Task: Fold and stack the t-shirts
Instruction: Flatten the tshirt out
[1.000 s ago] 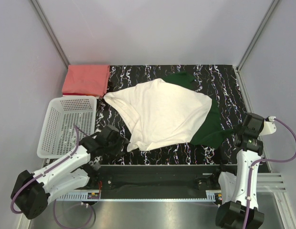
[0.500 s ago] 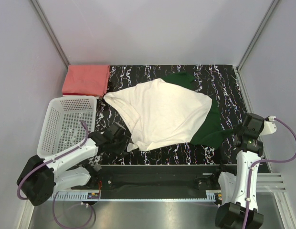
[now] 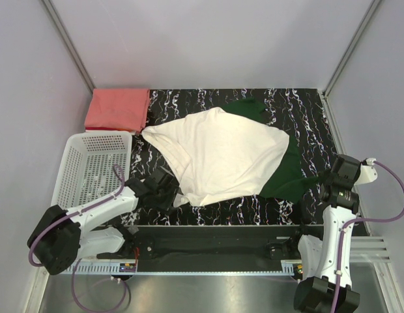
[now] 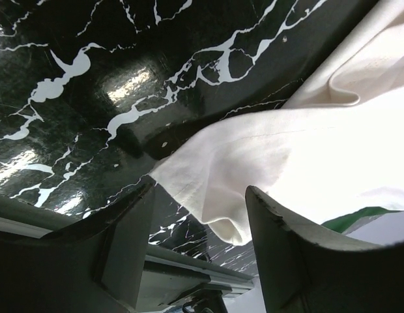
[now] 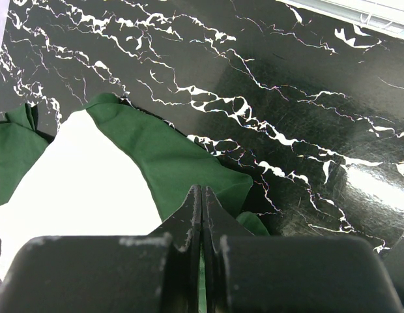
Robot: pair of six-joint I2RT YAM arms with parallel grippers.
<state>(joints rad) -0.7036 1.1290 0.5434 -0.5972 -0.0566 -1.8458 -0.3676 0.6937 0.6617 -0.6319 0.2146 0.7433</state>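
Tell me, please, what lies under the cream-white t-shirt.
Its dark green parts poke out at the right and far edges, on the black marbled table. Anything else beneath is hidden by the t-shirt.

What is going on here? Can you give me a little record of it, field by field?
Cream shirt: spread unfolded mid-table, green parts at right
Salmon shirt: folded, far-left corner
Basket: white mesh, left side
Left claw: open, astride the cream shirt's near corner
Right claw: shut, by the green edge
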